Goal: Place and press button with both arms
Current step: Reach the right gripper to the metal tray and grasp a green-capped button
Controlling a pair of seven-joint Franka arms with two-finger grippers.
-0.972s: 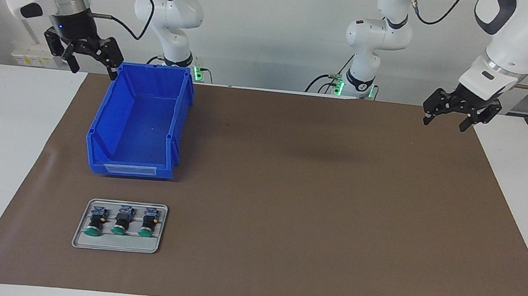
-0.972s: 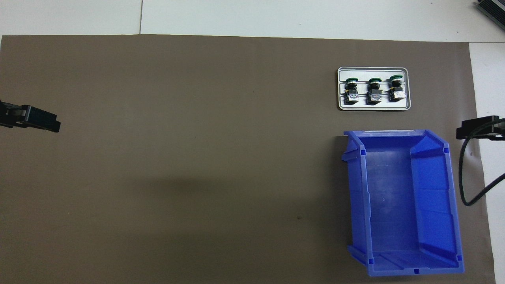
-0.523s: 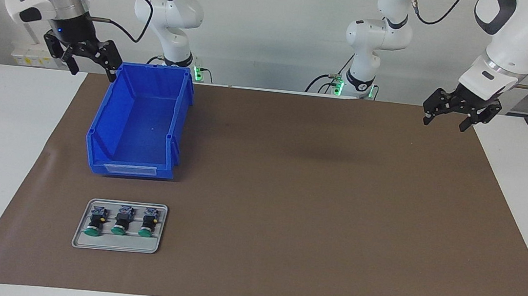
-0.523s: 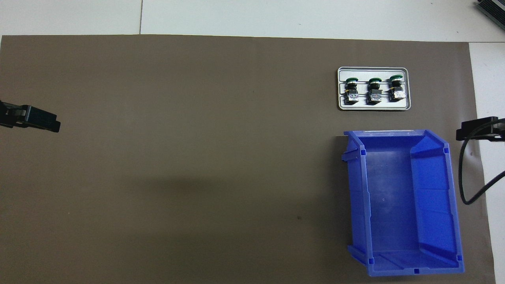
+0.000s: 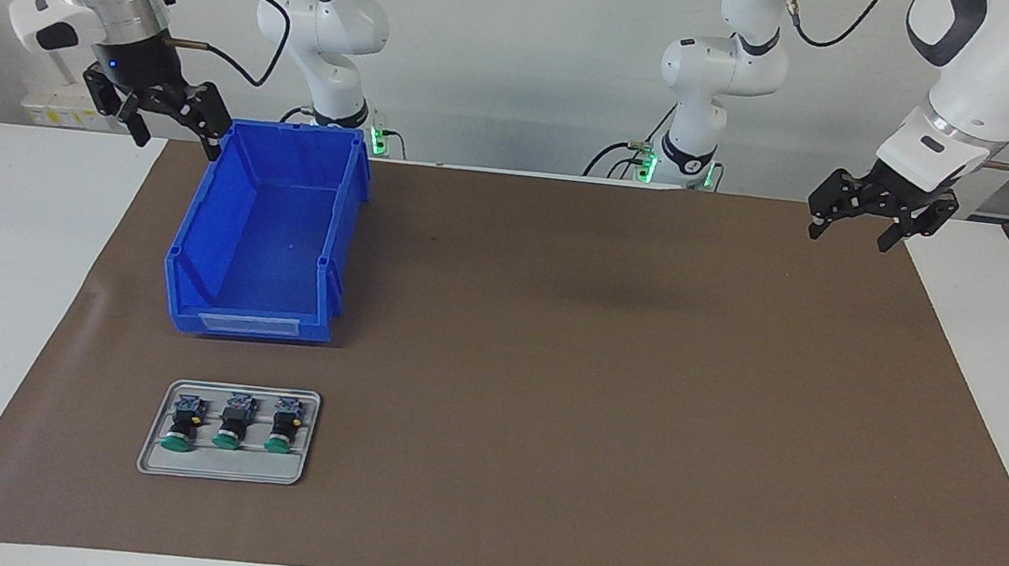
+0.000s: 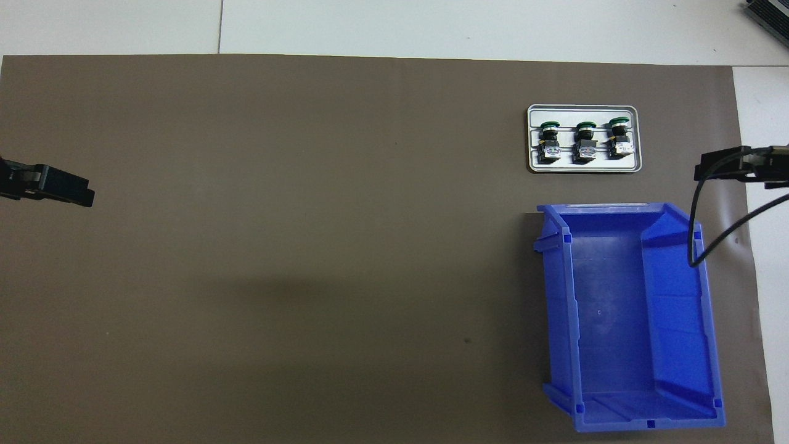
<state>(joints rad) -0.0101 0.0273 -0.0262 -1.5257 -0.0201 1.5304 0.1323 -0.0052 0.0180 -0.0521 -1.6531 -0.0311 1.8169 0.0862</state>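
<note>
Three green-capped buttons [image 5: 230, 425] lie side by side on a small grey tray [image 5: 222, 471], farther from the robots than the blue bin. They also show in the overhead view [image 6: 584, 140] on the tray [image 6: 582, 169]. My right gripper [image 5: 178, 132] hangs open and empty in the air, over the mat's edge at the right arm's end, beside the bin's corner; its tip shows in the overhead view [image 6: 718, 168]. My left gripper [image 5: 852, 233] hangs open and empty over the mat's edge at the left arm's end, also seen from overhead [image 6: 58, 185].
An empty blue bin [image 5: 191, 236] stands on the brown mat [image 5: 598, 377] toward the right arm's end, nearer to the robots than the tray; it also shows in the overhead view [image 6: 678, 296]. A black cable [image 6: 699, 240] hangs over the bin's rim.
My right gripper has sunk a little and shifted toward the tray's side of the bin, its cable now over the bin's rim. The left arm has not moved.
</note>
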